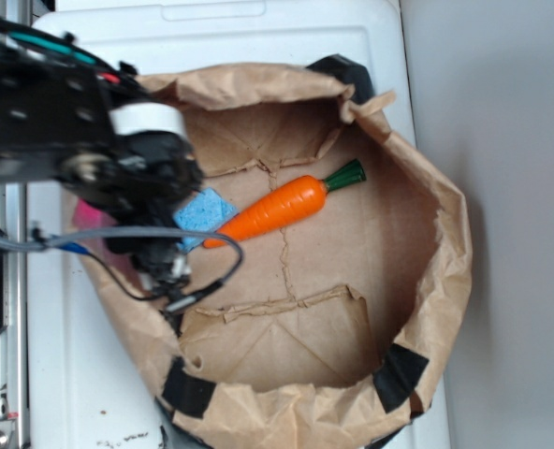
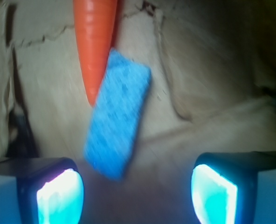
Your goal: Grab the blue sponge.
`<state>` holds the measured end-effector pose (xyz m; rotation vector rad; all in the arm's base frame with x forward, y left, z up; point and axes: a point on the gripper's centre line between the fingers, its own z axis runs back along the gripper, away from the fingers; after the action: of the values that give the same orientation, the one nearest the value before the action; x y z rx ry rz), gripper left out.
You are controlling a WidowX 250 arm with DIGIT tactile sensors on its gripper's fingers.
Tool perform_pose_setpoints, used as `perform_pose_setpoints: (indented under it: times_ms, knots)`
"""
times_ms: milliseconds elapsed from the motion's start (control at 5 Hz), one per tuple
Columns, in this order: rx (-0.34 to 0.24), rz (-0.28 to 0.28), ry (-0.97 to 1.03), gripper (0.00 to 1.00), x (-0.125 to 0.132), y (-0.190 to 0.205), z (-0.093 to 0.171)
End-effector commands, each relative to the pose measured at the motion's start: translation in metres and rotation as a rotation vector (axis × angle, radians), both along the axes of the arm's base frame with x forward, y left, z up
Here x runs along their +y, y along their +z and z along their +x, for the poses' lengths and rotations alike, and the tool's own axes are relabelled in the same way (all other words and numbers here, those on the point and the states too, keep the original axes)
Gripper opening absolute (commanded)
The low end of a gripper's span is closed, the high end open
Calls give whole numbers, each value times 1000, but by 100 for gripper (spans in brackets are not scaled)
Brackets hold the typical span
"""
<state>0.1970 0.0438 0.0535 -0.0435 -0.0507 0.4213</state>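
Two items lie on the floor of the bag [image 1: 427,271]: sponge [image 2: 118,119] and carrot [image 1: 282,208]; the carrot tip overlaps the sponge's upper left edge; gripper [image 2: 137,191] hangs above the sponge's near end, fingers [image 2: 58,193] spread apart, gripping nothing; the arm partly covers the sponge in the exterior view.

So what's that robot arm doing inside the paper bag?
It's going after the blue sponge. The sponge lies on the floor of the brown paper bag, right against the pointy tip of a toy carrot. The gripper is hanging over the sponge with its jaws wide open, one on each side, and the sponge's near end sits between them. Nothing has been grabbed yet.
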Motion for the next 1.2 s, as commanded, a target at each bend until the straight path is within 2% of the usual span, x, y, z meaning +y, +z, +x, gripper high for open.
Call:
perform_pose_setpoints:
  times_ms: [0,400,800,1000]
  knots:
    - [-67,14,1,100,3,8,26]
    - [-79,68,14,100,6,-15,31]
    - [-52,134,31,100,8,-51,24]
    - [-101,148,30,0,7,-41,16]
